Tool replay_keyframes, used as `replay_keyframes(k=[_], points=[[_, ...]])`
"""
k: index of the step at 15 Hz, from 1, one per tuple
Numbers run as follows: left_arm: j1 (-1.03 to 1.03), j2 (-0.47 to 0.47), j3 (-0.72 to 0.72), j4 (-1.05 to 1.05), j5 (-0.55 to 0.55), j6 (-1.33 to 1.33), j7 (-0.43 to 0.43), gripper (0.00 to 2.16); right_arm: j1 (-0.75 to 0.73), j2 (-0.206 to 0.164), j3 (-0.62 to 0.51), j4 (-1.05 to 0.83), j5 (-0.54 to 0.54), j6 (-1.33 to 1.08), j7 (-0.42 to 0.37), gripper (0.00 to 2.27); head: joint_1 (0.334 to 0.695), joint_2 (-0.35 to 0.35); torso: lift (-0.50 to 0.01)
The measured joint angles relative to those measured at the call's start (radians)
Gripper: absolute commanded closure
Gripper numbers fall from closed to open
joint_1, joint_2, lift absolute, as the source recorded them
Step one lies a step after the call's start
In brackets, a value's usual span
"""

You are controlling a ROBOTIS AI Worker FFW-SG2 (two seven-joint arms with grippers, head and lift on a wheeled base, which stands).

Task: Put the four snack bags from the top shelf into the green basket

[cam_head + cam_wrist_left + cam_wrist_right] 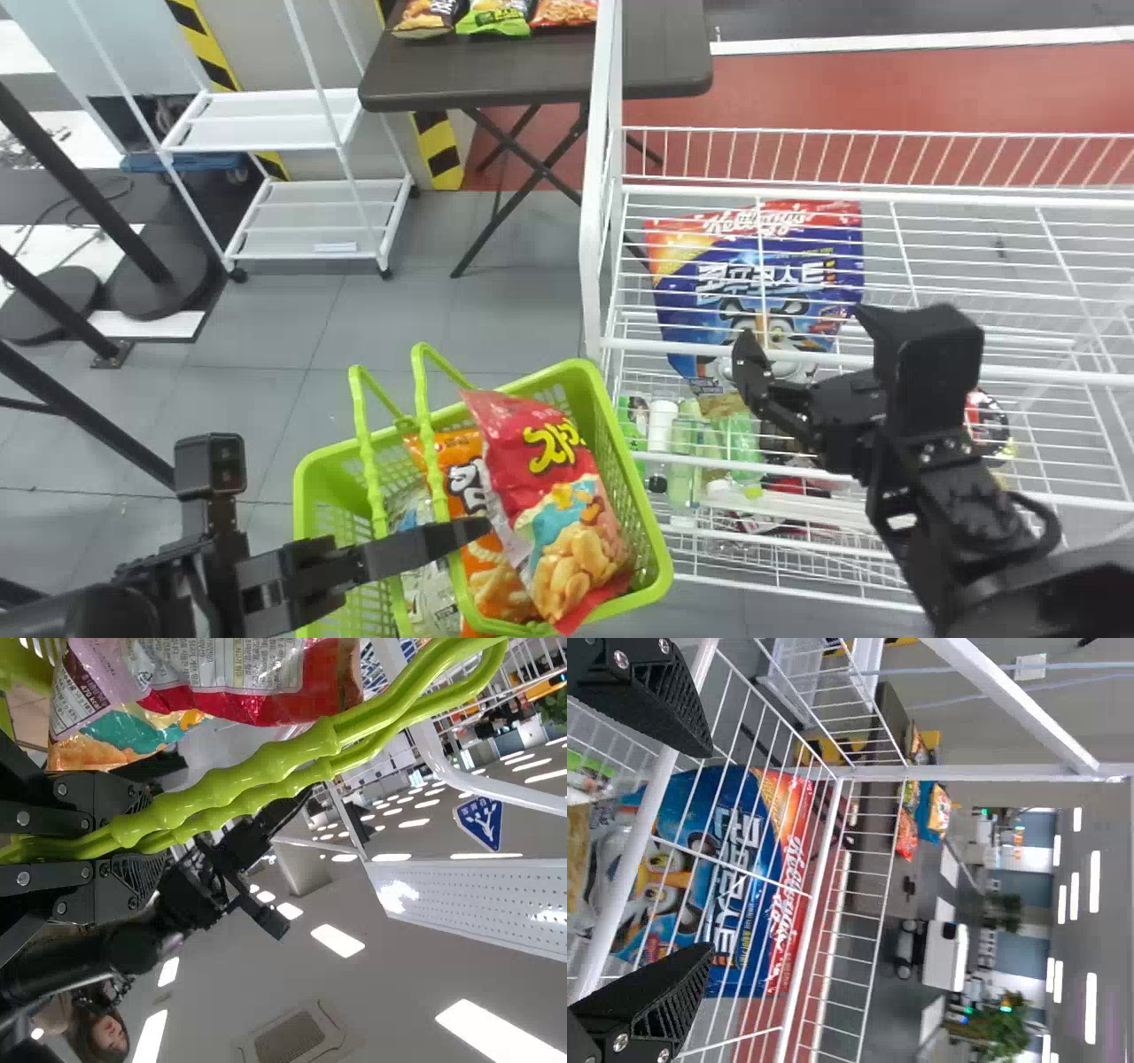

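Snack bags point(532, 540) lie in the green basket point(332, 496), just below the left pincer point(474, 532) and well apart from the right. The left pincer is closed around the basket's two looped handles point(428, 443). On top, a red bag point(567, 496) slants past that pincer's tips, on the side nearer the right pincer, overlapping an orange bag point(469, 470) directly beneath them. What appears to be pale packaging point(430, 585) lies lower, beside the orange bag and partly hidden by the handles; whether it is one bag or two cannot be told.

The right pincer point(804, 328), its fingers spread wide with nothing between them, hangs over the white wire shelf point(664, 347). A blue cereal bag point(753, 306) shows through the wires below it, with bottles point(687, 443) lower down, between the two pincers. Well beyond both pincers, more packets point(496, 18) rest on a brown folding table point(496, 75).
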Motion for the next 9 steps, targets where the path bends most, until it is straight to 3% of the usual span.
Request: replay_keyframes(k=[4, 9], points=[[0.001, 0.0, 0.004, 0.0, -0.001, 0.0, 0.0, 2.15, 0.039, 0.002, -0.083, 0.149, -0.046, -0.313, 0.04, 0.03, 0.695, 0.066, 0.0], [0.006, -0.009, 0.009, 0.0, -0.004, 0.0, 0.0, 2.15, 0.13, 0.012, -0.151, 0.168, -0.067, -0.497, 0.048, 0.03, 0.695, 0.006, 0.0]])
